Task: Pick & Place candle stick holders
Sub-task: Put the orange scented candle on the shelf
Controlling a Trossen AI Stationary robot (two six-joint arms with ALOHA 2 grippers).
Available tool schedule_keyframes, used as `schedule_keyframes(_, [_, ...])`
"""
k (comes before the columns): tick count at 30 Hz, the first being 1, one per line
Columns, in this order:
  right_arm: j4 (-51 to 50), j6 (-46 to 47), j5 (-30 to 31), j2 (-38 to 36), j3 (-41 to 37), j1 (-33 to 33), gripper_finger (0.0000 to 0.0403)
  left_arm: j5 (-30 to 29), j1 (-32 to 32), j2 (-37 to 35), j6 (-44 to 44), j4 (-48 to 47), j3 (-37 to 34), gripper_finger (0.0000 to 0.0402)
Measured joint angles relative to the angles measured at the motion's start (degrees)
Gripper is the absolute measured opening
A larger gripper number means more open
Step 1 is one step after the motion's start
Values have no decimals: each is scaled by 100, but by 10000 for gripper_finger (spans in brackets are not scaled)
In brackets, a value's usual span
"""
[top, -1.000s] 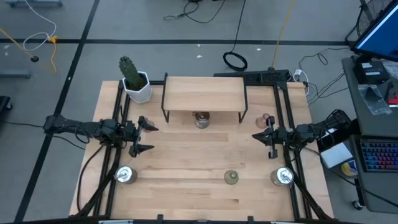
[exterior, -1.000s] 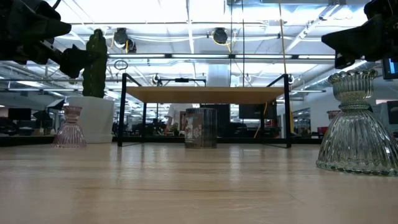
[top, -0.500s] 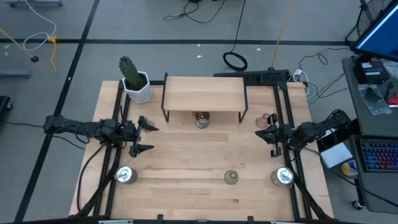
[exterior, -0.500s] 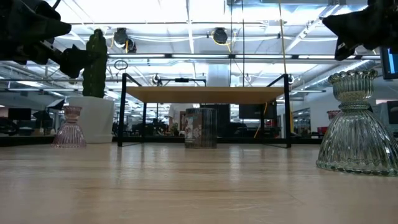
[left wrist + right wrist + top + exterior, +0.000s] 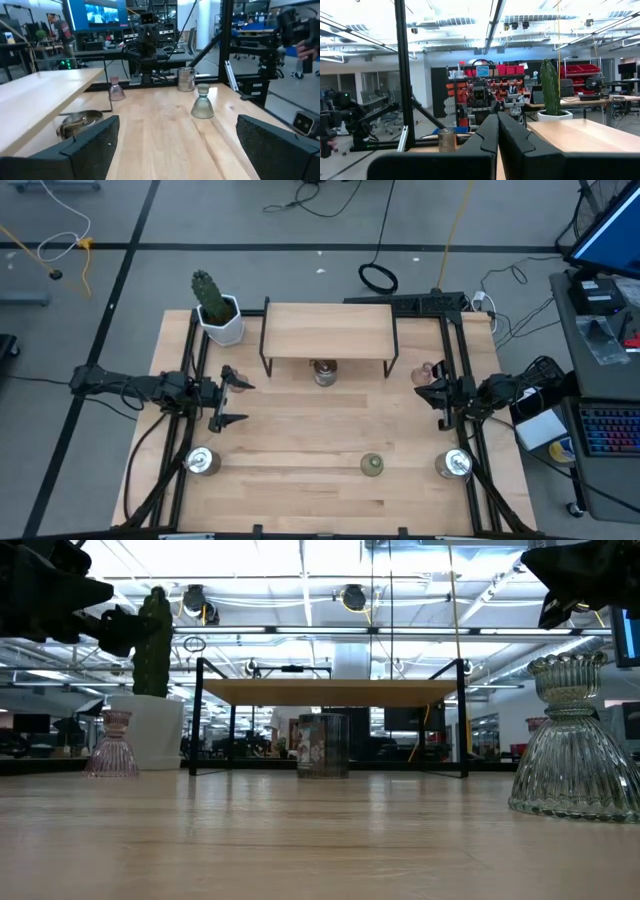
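Three silvery cylinder holders stand on the table: one under the wooden shelf [image 5: 323,372], one at the near left [image 5: 200,462] and one at the near right [image 5: 453,465]. The olive-green glass holder [image 5: 372,466] stands near the front edge. One pinkish glass holder [image 5: 428,369] stands at the far right. Another [image 5: 110,745] stands at the left, by my left gripper. My left gripper [image 5: 236,401] is open and empty above the left side; it also shows in its wrist view [image 5: 176,125]. My right gripper [image 5: 424,389] is shut and empty, raised just near of the right pink holder.
A low wooden shelf [image 5: 328,330] on black legs stands at the table's far middle. A cactus in a white pot [image 5: 218,315] stands at the far left corner. Black frame rails [image 5: 462,360] run along both table sides. Bare wood lies between the grippers.
My right gripper has drawn back a little toward the table's right edge and gone up, away from the table's middle. The holders have stayed where they were.
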Motion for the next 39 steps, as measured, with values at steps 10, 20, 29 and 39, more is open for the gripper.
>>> schedule_keyframes(10, [0,-1,2,0,0,0,0,-150,2,-1,-1221,1767,11,395])
schedule_keyframes(20, [29,-1,2,0,0,0,0,-341,-168,327,-2285,-305,1179,395])
schedule_keyframes(29, [102,-1,2,0,0,0,0,-319,-451,1781,-3176,-2016,2740,395])
schedule_keyframes(39, [105,-1,2,0,0,1,0,610,-819,3611,-5154,-4274,4580,395])
